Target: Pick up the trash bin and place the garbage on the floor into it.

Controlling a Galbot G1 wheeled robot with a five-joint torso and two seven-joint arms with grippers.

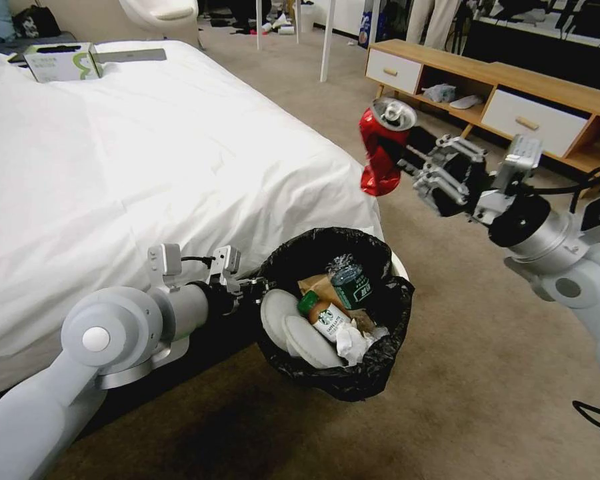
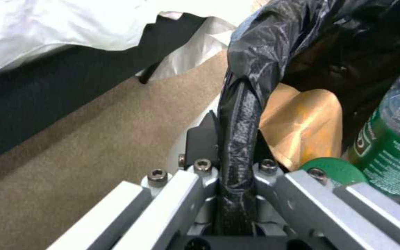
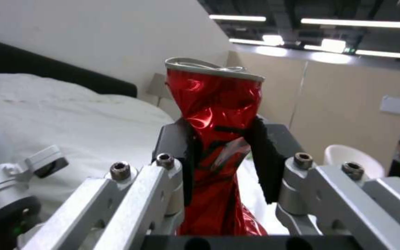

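Left gripper (image 2: 234,166): closed on the bag-lined rim of the trash bin (image 1: 373,373), on the bin's left side beside the bed (image 1: 147,167); rim and black liner are pinched between the jaws.
Trash bin: held tilted just above the floor (image 1: 487,373), mouth toward the head camera, near centre of the scene.
Bin contents: a brown-drink bottle (image 1: 327,319), a clear bottle (image 1: 351,283), a brown paper bag (image 2: 306,121), white tissue (image 1: 353,343) and pale disc-shaped items (image 1: 300,330).
Right gripper (image 3: 223,146): clamped on the pinched waist of the crushed red can (image 3: 214,104), jaws pressing both sides.
Can position: in the air, right of and higher than the bin mouth, not yet over it.
Progress: judged late; bin lifted, several items inside, can in hand but not deposited.
Remaining: bring the can over the opening and let go.
Not determinable: carpet behind the arms and outside the camera's field, so further litter cannot be ruled out; lower bin contents hidden beneath the top layer; identity of the pale discs is unclear.
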